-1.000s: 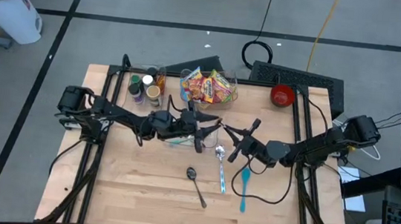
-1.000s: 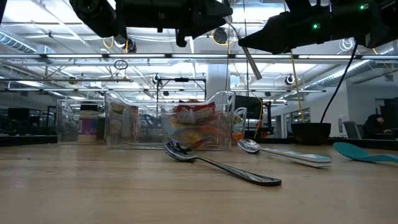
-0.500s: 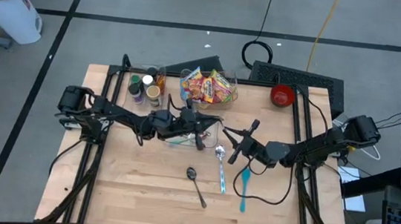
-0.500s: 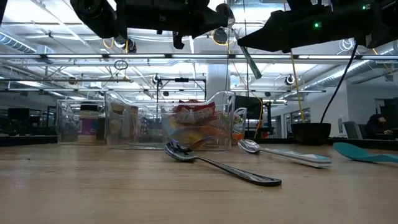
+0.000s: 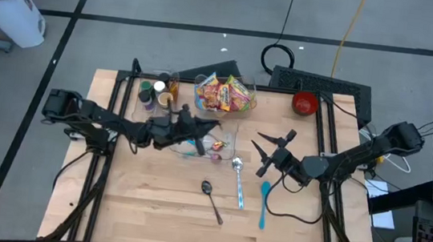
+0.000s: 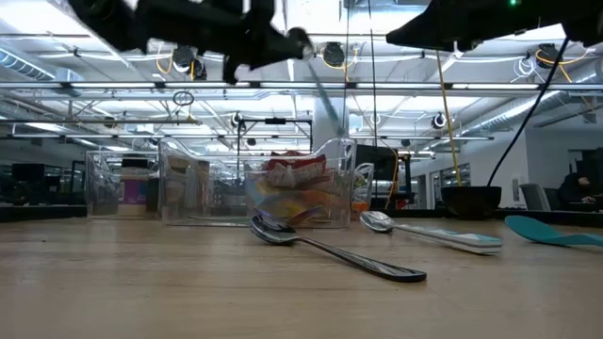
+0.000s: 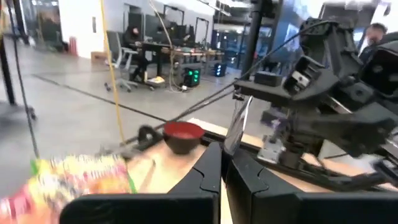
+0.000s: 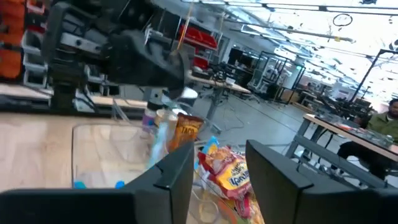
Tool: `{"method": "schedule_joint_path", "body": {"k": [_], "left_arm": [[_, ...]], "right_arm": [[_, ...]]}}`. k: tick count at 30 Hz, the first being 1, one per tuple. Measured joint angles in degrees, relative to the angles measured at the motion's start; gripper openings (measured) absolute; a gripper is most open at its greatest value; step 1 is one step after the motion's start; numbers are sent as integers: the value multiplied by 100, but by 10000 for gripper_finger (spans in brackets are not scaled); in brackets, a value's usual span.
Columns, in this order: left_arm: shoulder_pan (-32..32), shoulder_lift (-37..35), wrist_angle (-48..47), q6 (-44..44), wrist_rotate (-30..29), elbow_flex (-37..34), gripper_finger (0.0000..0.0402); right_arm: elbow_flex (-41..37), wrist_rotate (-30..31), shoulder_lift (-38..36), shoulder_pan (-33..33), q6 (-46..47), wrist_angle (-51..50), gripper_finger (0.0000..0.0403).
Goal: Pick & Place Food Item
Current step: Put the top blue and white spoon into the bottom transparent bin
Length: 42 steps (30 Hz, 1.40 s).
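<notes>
A clear bowl of bright snack packets (image 5: 225, 94) stands at the table's far middle and also shows in the low view (image 6: 294, 193). A clear square container (image 5: 216, 143) with a small sweet in it stands just in front of the bowl. My left gripper (image 5: 198, 129) hangs over the container's left side, shut on a thin pale stick-like utensil (image 6: 320, 87). My right gripper (image 5: 271, 155) is open and empty, to the right of the container and above the table. My left gripper pinches the thin pale utensil by one end (image 7: 234, 124) between its two shut fingers. The utensil is lifted clear and hangs slanting below the fingers over the clear container, as the right wrist view shows (image 8: 157, 140). The exact place of contact is hidden by the fingers.
A metal spoon (image 5: 212, 199), a white-handled spoon (image 5: 238, 180) and a teal spoon (image 5: 263, 202) lie on the table's near middle. A red bowl (image 5: 305, 104) stands at the far right. Small jars (image 5: 155, 94) stand at the far left.
My left gripper has drawn back toward the table's left edge, and the thin utensil has gone with it. My right gripper has drawn back toward the table's right edge. The two grippers, close together a second ago, now stand well apart.
</notes>
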Motion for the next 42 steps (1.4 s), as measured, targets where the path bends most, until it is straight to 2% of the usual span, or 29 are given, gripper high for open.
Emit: {"method": "schedule_joint_path", "body": {"k": [4,7,9,21,29,33,42], "left_arm": [[-24,8,1146,-601,-317,-922,4],[-185,174,1293,-1128,-1009,-1330,4],[-284,324,1278,-1321,-1205,-1423,3],[-565,1195,1263,-1813,-1344,-948,7],[-561,1275,1051,-1811,-1299,-855,12],[-561,1270,1066,-1813,-1298,-855,38],[-561,1270,1049,-1632,-1287,-855,143]], "right_arm": [[0,1,-39,0,5,-136,148],[0,0,-39,-21,6,-137,147],[0,-3,-39,-46,23,-137,144],[-2,-7,-39,-177,311,-176,144],[-7,-13,-38,-177,299,-345,138],[-7,-15,-39,-177,303,-349,141],[-7,-15,-39,-177,305,-351,141]]}}
